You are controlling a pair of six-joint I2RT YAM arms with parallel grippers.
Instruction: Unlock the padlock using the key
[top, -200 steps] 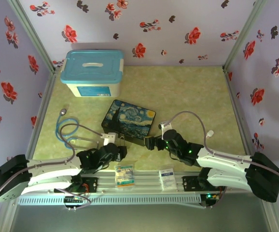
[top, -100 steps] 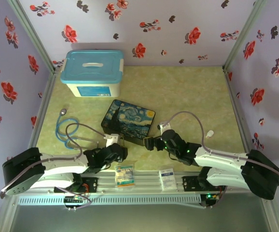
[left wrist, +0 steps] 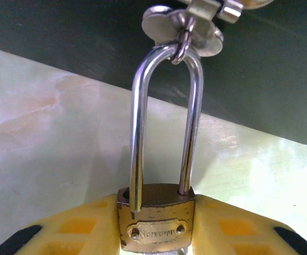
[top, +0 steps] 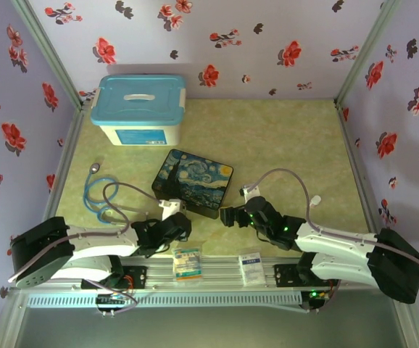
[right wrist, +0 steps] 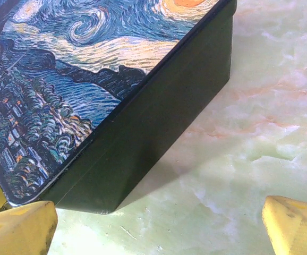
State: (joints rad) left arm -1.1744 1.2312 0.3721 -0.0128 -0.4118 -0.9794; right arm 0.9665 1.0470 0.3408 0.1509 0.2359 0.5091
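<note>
Brass-bodied and steel-looped, the padlock [left wrist: 156, 215] looks small, rigid and slick, best pinched across its flat body; it is hooked through the latch [left wrist: 184, 29] of the painted box [right wrist: 90, 79]. The left gripper [left wrist: 156, 239] is clamped on that body, the right gripper [right wrist: 156, 228] wide open just beside the box.

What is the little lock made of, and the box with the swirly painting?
The padlock looks like brass: yellowish, with a stamped plate. Its shackle looks like steel, mirror-shiny. The painted box has a printed lid and dark sides; tin or wood, I can't tell.
</note>
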